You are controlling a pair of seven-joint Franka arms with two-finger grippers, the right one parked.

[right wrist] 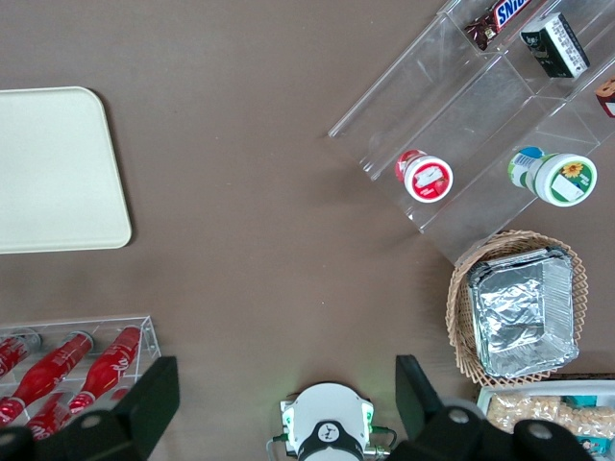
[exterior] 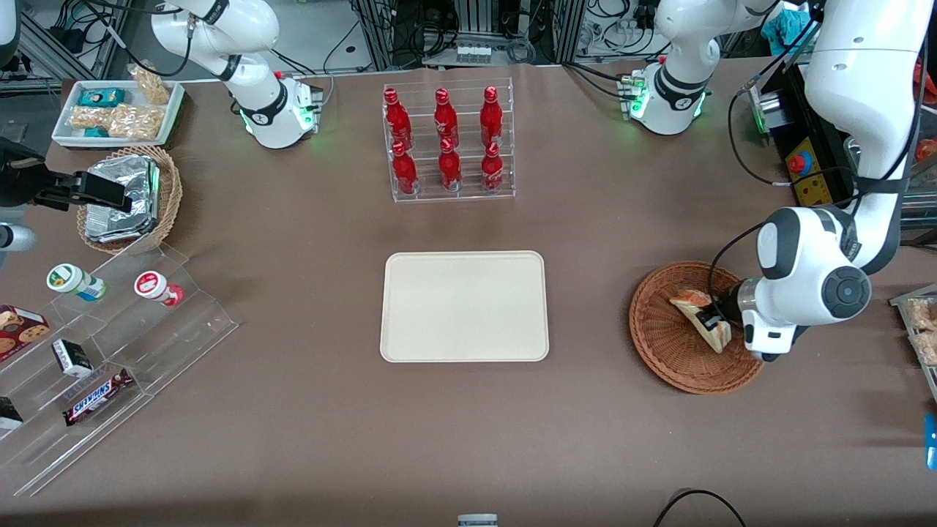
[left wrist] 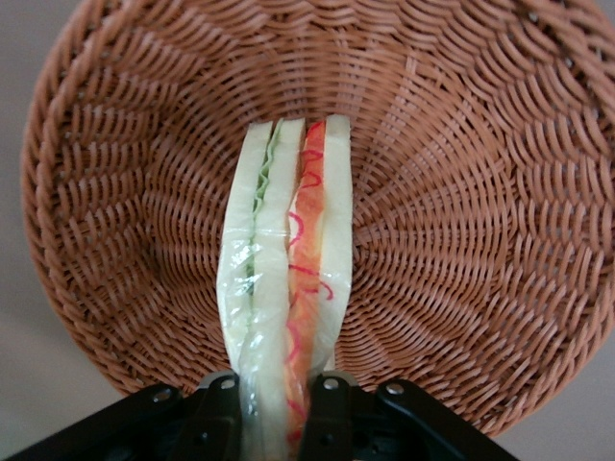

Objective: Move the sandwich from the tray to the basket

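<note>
The left arm's gripper point(exterior: 708, 316) is over the brown wicker basket point(exterior: 670, 351), its fingers point(left wrist: 332, 413) pinching one end of the sandwich point(left wrist: 293, 259) from both sides. The sandwich is in clear wrap, with white bread, a green layer and an orange-red filling showing, and its free end reaches out over the basket's hollow. I cannot tell whether it touches the weave.

The basket sits on the table point(exterior: 468, 439), toward the working arm's end. Near the table's middle, the cream tray point(exterior: 465, 307) lies flat, well apart from the basket. Farther from the front camera than the tray is a clear bin point(exterior: 468, 199) with six red bottles point(exterior: 448, 168) upright in two rows.

Toward the parked arm's end is a clear stepped rack point(exterior: 168, 351) bearing a green-lidded jar point(exterior: 77, 282), a red-lidded jar point(exterior: 158, 288), a candy bar point(exterior: 97, 397) and small boxes point(exterior: 72, 359). Farther than the rack is a pale round basket point(exterior: 173, 192) with a foil package point(exterior: 128, 197) in it, and farther again a white tub point(exterior: 110, 142) with bagged food point(exterior: 136, 121).
</note>
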